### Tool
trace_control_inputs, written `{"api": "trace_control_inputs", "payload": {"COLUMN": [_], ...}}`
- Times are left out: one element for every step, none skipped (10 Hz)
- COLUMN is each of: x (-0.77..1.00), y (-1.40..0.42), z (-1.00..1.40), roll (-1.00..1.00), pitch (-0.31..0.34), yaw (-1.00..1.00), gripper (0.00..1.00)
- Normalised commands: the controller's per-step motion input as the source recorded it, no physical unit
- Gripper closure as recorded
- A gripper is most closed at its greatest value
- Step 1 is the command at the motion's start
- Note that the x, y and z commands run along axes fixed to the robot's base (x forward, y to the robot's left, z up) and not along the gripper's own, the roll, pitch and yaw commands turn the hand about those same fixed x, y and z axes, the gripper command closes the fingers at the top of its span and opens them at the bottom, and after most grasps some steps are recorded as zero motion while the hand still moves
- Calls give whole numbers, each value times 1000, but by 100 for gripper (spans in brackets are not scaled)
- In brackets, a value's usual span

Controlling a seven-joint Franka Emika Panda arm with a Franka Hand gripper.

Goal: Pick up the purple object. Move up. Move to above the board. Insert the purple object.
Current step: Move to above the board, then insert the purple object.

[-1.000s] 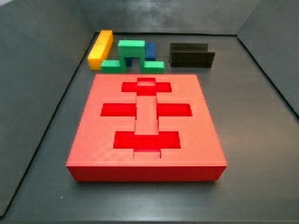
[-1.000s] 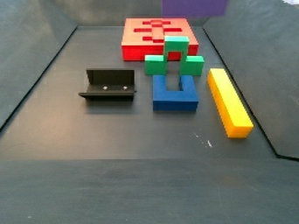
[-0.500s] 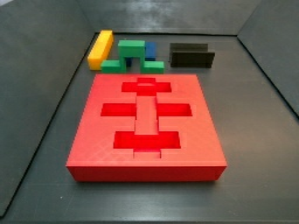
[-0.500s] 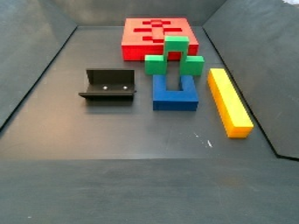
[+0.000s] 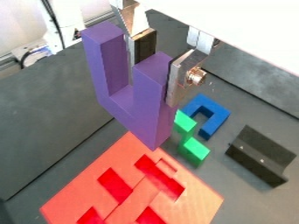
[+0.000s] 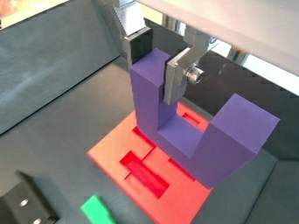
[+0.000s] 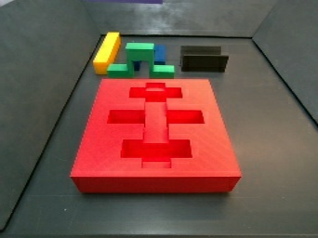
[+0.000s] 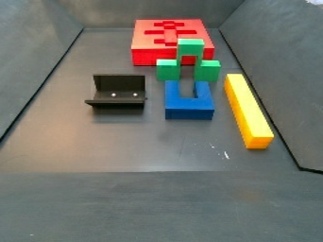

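The gripper (image 5: 153, 59) is shut on one upright prong of the purple object (image 5: 138, 92), a U-shaped block that hangs prongs-up in the air. Its silver fingers (image 5: 181, 77) press that prong from both sides. In both wrist views the purple object (image 6: 197, 131) is high above the floor, with the red board (image 5: 82, 197) below it. The gripper (image 6: 158, 63) also shows in this wrist view, over the board (image 6: 114, 150). In both side views the board (image 7: 112, 98) (image 8: 145, 43) lies flat with empty cut-outs. The gripper is out of view there, and only a sliver of the purple object shows at the top edge of one.
A green block (image 8: 190, 59), a blue U-shaped block (image 8: 190, 102) and a long yellow bar (image 8: 247, 112) lie beside the board. The dark fixture (image 8: 116, 92) stands close by. The same pieces show in a side view: green (image 7: 140, 56), yellow (image 7: 107, 51), fixture (image 7: 205, 60).
Earlier the purple object showed at the top edge of a side view; it has since moved out of that view. The board and the other blocks have not moved.
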Motion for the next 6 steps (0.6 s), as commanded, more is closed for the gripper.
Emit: {"api": "trace_control_inputs", "payload": {"x": [61,49,331,551,477,546], "y": [-223,-71,-389,-723,-731,-720], "z": [52,-106,-254,-426,-586,-626], "roll": [7,-1,0,116,143,66], "pitch": [136,-34,-67,-6,-34,-83], "yaw": [8,0,0,0,0,0], "gripper": [100,100,100,100,100,100]}}
